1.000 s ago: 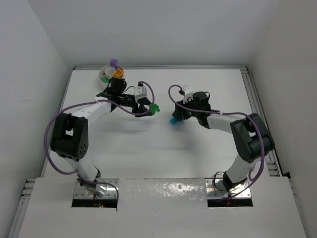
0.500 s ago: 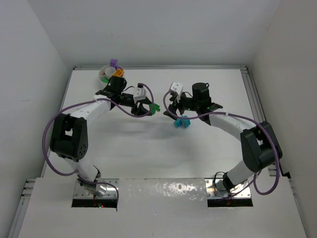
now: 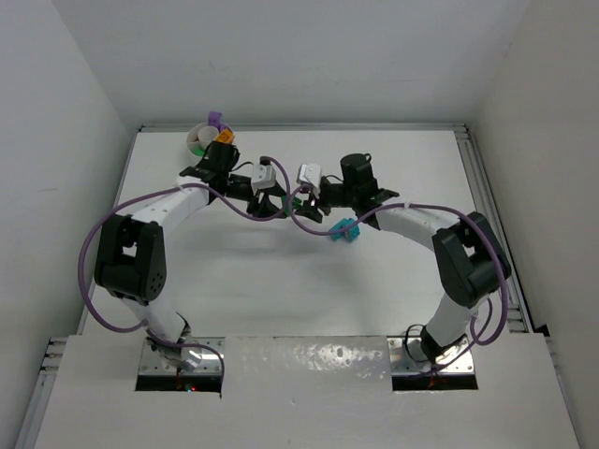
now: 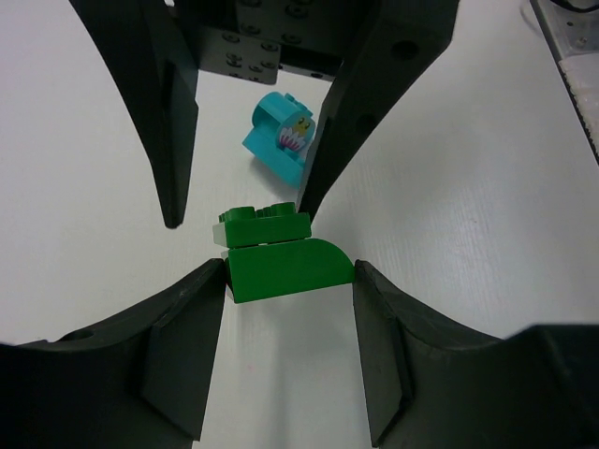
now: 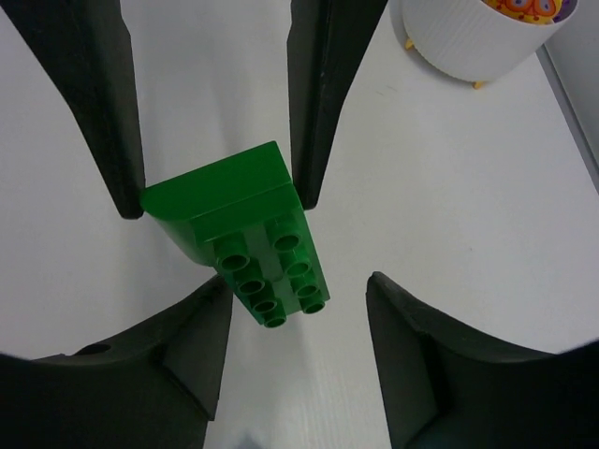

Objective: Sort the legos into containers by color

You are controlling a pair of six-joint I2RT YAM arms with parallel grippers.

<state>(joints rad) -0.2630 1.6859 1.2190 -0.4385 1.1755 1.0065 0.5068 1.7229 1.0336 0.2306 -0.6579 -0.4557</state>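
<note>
**Desk:** What does the frame show?

**Photographer:** At mid-table, the left gripper (image 4: 290, 271) clamps the rounded end of a green brick (image 5: 234, 201). The right gripper (image 5: 298, 282) faces it with its jaws parted round the studded end, not pressing.

**Desk:** How will the brick handle?

**Photographer:** It looks light, hard and slick (moulded plastic, no give). A pinch across the flat side walls seems safest, since the curved top and the studs could let it twist or slip.

**Desk:** And around it?

**Photographer:** A teal brick (image 4: 281, 138) lies on the table (image 3: 281, 290) nearby. The white bowl (image 5: 468, 47) sits at the far left corner, well apart, with an orange piece (image 3: 223, 139) and a purple piece (image 3: 215, 120) at its rim.
</note>
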